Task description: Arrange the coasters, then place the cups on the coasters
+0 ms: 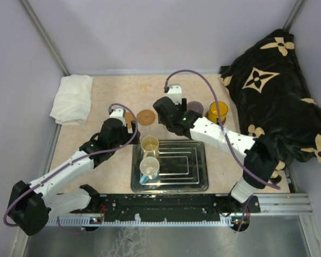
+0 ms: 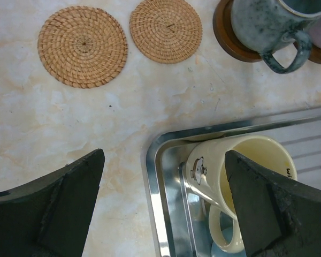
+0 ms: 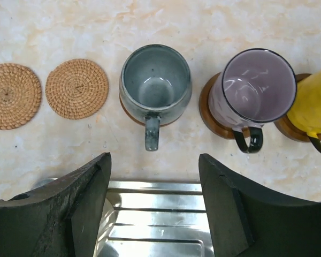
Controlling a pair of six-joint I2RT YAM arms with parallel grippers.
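Two woven coasters (image 3: 10, 95) (image 3: 76, 88) lie bare side by side. Right of them, the grey cup (image 3: 155, 83), the purple cup (image 3: 251, 91) and the orange-yellow cup (image 3: 313, 104) each stand on a dark wooden coaster (image 3: 211, 115). The cream cup (image 1: 150, 144) and the white cup with a blue handle (image 1: 148, 168) stand in the metal tray (image 1: 198, 166). My right gripper (image 3: 154, 160) is open and empty above the tray's far edge, just short of the grey cup's handle. My left gripper (image 2: 165, 158) is open over the tray's corner, its right finger above the cream cup (image 2: 241, 166).
A folded white cloth (image 1: 72, 99) lies at the table's back left. A black bag with cream flower patterns (image 1: 278, 96) fills the back right. Grey walls close in the back and sides. The arms' black base rail (image 1: 166, 206) runs along the near edge.
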